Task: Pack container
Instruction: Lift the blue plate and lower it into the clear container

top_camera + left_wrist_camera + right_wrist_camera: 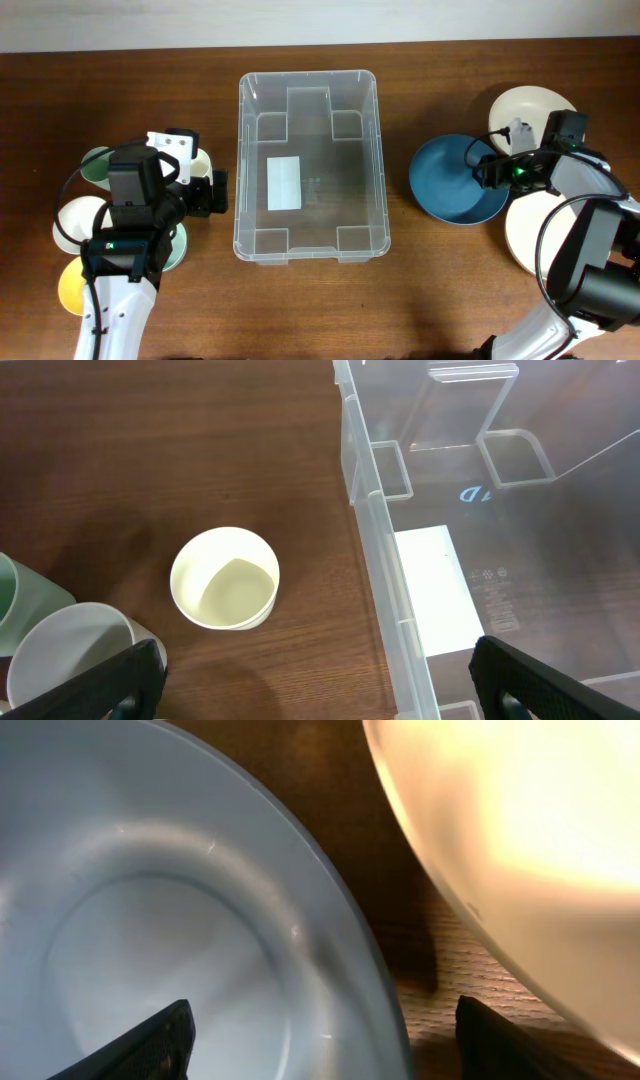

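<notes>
Clear container (308, 165), just beside left tool (215, 192) (jaws parted)

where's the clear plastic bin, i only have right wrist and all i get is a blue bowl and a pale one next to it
observer: the large clear plastic rectangular bin sits mid-table, on the left-arm side of the dark blue round bowl.
operator: anything packed in it yet
observer: no, only the white label on its base shows inside.
operator: and what's the left arm up to
observer: the left gripper is open and holds nothing, by the bin's left wall, with a small cream round cup on the table just outside that wall.
</notes>
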Motion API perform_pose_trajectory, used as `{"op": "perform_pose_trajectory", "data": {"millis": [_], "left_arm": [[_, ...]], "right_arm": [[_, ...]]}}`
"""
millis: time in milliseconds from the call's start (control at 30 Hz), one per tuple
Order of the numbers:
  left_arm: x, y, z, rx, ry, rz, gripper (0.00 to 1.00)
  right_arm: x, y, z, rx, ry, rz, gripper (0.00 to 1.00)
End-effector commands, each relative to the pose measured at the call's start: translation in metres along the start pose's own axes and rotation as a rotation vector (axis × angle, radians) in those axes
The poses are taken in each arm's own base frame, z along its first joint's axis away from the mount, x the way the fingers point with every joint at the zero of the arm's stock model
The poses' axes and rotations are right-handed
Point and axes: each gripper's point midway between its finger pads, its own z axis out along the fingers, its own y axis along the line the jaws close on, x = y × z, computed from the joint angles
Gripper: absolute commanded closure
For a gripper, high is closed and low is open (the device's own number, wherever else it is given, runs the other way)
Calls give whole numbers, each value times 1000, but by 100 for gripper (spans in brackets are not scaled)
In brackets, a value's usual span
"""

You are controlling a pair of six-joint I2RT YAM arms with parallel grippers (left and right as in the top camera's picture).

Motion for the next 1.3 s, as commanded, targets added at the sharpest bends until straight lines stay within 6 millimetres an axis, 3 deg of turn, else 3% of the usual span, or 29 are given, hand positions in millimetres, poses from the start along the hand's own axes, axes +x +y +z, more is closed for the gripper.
{"op": "perform_pose_trajectory", "data": {"millis": [0, 233, 433, 567, 800, 900, 1033, 1067, 1100, 1200, 1267], "left_arm": [[-6, -3, -2, 17, -15, -4, 0], [-6, -3, -2, 17, -15, -4, 0], [-6, -2, -2, 10, -14, -4, 0], [-6, -1, -2, 6, -14, -4, 0], [-7, 8, -2, -47, -15, -4, 1], [-10, 8, -2, -48, -28, -3, 1], [-15, 12, -3, -67, -49, -2, 0], [-14, 16, -3, -89, -45, -15, 0], [-12, 26, -4, -138, -40, -62, 1], [-11, 40, -6, -176, -42, -100, 0], [-10, 50, -8, -199, -43, -125, 1]], "right_arm": [[8, 8, 17, -29, 41, -1, 22], [10, 11, 26, -36, 54, 0, 37], [7, 10, 26, -33, 43, 24, 65], [1, 9, 24, -29, 28, 63, 93], [-19, 16, 5, -56, -7, 138, 96], [-32, 21, -14, -59, -26, 183, 96], [-63, 36, -60, -45, -77, 219, 96], [-68, 39, -70, -32, -87, 219, 96], [-81, 47, -93, -1, -110, 195, 96], [-100, 62, -128, 49, -152, 149, 96], [-115, 82, -154, 51, -192, 104, 96]]}}
